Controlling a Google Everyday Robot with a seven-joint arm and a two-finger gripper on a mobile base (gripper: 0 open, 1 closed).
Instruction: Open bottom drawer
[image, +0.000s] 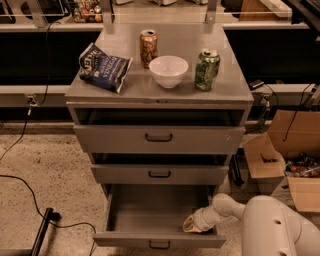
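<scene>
The bottom drawer (155, 239) of the grey metal cabinet stands pulled far out, its inside bare and its small dark handle (159, 245) at the picture's lower edge. My gripper (191, 225) reaches in from the lower right on a white arm (225, 207) and sits inside the drawer, against its right front corner just behind the front panel. The top drawer (159, 138) and the middle drawer (159, 174) stand a little way out, each with a dark gap above it.
On the cabinet top (220, 90) lie a blue chip bag (103, 68), a brown can (148, 48), a white bowl (169, 71) and a green can (207, 69). Cardboard boxes (287, 155) stand at the right. A black cable (25, 185) and a dark post (40, 232) cross the floor at left.
</scene>
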